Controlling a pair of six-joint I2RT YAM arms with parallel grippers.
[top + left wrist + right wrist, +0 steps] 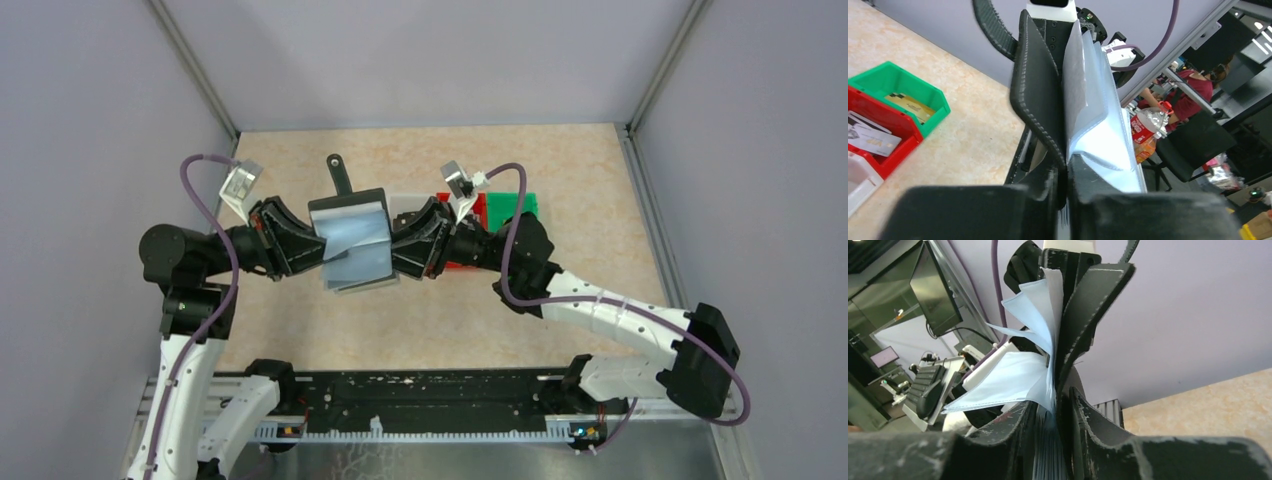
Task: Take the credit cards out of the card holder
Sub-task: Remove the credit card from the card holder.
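The card holder [352, 245], a black wallet with grey-blue sleeves, hangs open above the table between both grippers, its strap tab [338, 175] pointing away. My left gripper [312, 250] is shut on its left edge, and my right gripper [402, 250] is shut on its right edge. In the left wrist view the gripper [1068, 175] pinches the black cover [1035, 100]. In the right wrist view the gripper [1058, 415] clamps the cover and the fanned sleeves [1013, 380]. A gold credit card [910, 105] and grey-white cards [870, 140] lie in bins. No card shows in the sleeves.
A green bin [898, 82], a red bin [903, 145] and a white bin [858, 182] stand in a row on the table; in the top view they sit behind my right wrist [525, 205]. Grey walls enclose the table on three sides.
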